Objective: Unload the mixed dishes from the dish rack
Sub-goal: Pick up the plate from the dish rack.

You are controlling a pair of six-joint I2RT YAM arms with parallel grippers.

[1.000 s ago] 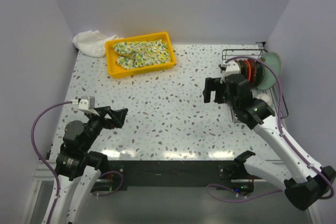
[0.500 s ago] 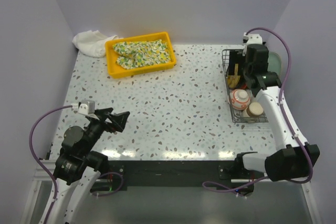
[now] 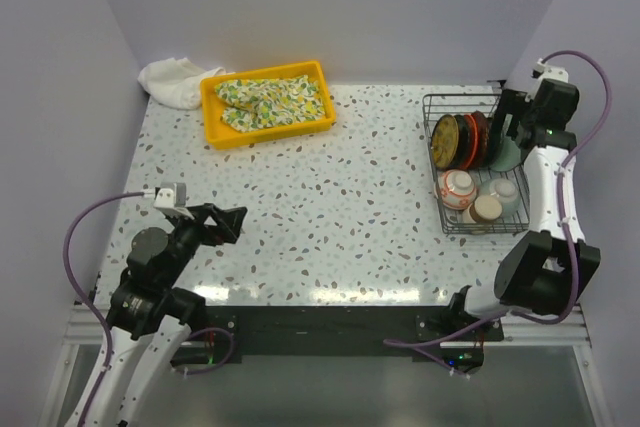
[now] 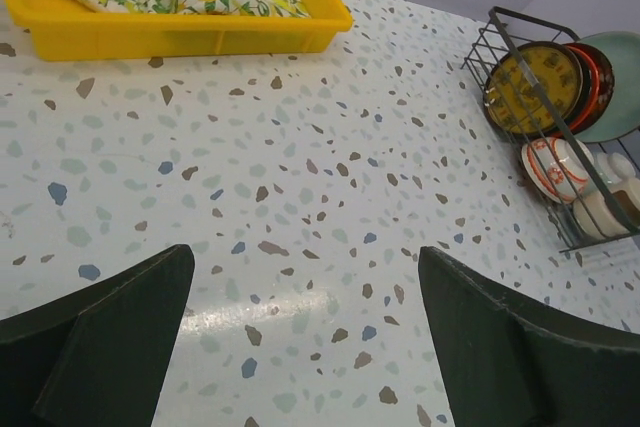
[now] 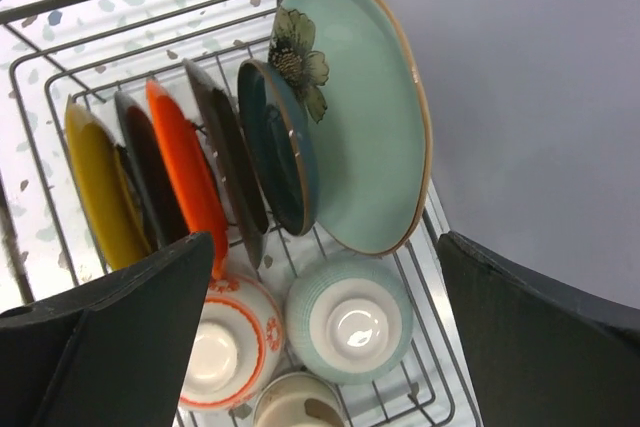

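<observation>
Top external: left gripper [image 3: 226, 219] high over the table's left side, jaws apart, empty. Dish rack [image 3: 436, 123] on the right side of the table. Tan cup [image 3: 487, 209], red-patterned bowl [image 3: 459, 188] and celadon bowl [image 3: 507, 193] sit at its near end, with plates [image 3: 446, 140] upright behind. Right gripper [image 3: 512, 127] is above the rack's far-right, jaws wide, holding nothing.

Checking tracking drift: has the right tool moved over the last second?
Yes. The right tool went from left of the dish rack, over the table, to the rack's far right corner.
</observation>
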